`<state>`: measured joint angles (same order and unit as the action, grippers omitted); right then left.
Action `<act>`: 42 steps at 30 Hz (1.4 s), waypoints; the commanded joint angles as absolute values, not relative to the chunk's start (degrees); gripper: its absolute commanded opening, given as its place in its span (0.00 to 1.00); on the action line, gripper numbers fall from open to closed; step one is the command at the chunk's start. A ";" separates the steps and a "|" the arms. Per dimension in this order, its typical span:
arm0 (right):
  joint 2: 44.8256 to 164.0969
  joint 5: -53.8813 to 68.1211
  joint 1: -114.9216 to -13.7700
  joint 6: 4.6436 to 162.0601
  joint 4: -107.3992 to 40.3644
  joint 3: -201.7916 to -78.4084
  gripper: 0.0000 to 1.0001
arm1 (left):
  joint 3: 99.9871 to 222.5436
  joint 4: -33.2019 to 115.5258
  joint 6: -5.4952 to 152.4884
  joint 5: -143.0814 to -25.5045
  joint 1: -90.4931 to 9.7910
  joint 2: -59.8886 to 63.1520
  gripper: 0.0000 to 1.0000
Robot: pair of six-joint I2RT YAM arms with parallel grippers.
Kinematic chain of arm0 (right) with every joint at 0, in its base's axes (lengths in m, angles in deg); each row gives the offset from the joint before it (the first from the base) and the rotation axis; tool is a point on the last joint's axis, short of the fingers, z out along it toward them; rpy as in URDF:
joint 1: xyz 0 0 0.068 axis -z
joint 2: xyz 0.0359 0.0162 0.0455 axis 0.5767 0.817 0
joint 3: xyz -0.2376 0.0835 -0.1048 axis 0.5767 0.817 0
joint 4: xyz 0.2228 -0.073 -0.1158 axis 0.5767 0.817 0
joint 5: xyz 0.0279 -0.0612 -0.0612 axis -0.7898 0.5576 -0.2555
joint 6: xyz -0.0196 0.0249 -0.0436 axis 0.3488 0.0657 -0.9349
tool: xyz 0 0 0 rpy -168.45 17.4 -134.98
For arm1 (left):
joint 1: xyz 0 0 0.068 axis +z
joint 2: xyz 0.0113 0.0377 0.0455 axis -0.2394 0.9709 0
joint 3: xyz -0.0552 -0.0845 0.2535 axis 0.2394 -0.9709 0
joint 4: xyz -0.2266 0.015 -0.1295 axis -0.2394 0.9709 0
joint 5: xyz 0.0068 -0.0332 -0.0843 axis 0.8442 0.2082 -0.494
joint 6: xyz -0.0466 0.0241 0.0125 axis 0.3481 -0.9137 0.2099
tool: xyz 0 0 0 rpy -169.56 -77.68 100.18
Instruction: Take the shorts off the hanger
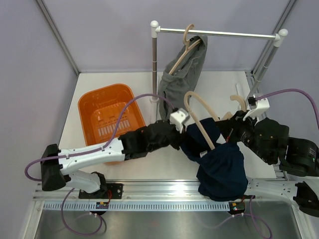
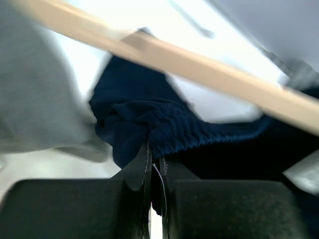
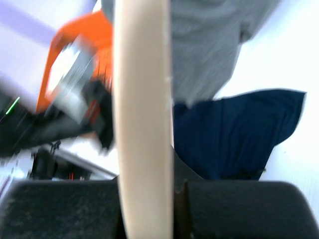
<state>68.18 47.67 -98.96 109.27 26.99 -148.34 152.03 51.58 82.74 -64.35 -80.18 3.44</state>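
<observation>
The dark navy shorts hang limp over a pale wooden hanger held low over the near table. My left gripper is shut on their gathered waistband, with cloth pinched between its fingers. My right gripper is shut on the hanger's arm, which fills the space between its jaws. The hanger's bar crosses above the navy cloth. The grey shorts hang from a second wooden hanger on the rail.
A metal rail on two posts spans the back. An orange tub sits at the left, behind my left arm. Grey cloth hangs close to the left gripper. Purple cables loop over both arms.
</observation>
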 commanded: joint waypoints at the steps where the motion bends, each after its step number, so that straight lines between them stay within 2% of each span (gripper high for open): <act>1: 68.90 56.59 -99.55 108.71 18.99 -148.31 0.00 | 154.04 48.53 72.13 -71.19 -90.38 -2.23 0.00; 6: 73.12 63.00 -99.55 105.02 12.92 -148.93 0.00 | 161.59 56.70 61.66 -70.15 -106.97 -1.27 0.00; 9: 75.23 66.60 -99.38 102.38 9.31 -150.15 0.00 | 163.88 58.47 58.05 -70.93 -113.40 -0.65 0.00; 16: 78.57 73.73 -99.38 95.53 2.98 -152.44 0.00 | 168.54 64.09 54.98 -74.36 -122.30 1.55 0.00; 18: 80.06 75.57 -99.47 94.29 3.24 -154.71 0.00 | 168.81 64.01 55.24 -68.32 -123.18 1.02 0.00; 19: 80.33 76.19 -99.38 94.20 4.20 -155.43 0.00 | 168.90 64.09 55.50 -65.69 -123.19 0.67 0.00; 23: 80.60 77.95 -99.47 95.60 6.93 -157.45 0.00 | 168.81 61.73 55.15 -40.35 -122.75 -2.31 0.00; 26: 79.64 78.48 -99.47 95.96 8.07 -157.72 0.00 | 170.56 61.46 54.27 -30.89 -119.52 -5.91 0.00; 33: 79.19 77.34 -99.47 97.37 11.59 -159.82 0.00 | 176.70 54.96 43.40 -24.18 -110.72 -15.59 0.00; 36: 79.19 77.25 -99.38 97.72 12.99 -160.09 0.00 | 179.62 44.36 28.65 -18.12 -107.82 -15.59 0.00; 37: 79.28 77.16 -99.47 97.98 13.26 -160.26 0.00 | 181.02 41.28 22.60 -18.02 -106.50 -15.76 0.00; 42: 79.19 75.94 -99.47 99.47 15.19 -160.79 0.00 | 187.96 30.98 14.91 -20.92 -99.81 -16.82 0.00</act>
<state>79.26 75.16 -99.03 97.29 14.33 -158.79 183.86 43.89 25.73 -21.90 -101.20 -16.32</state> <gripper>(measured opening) 0.101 0.042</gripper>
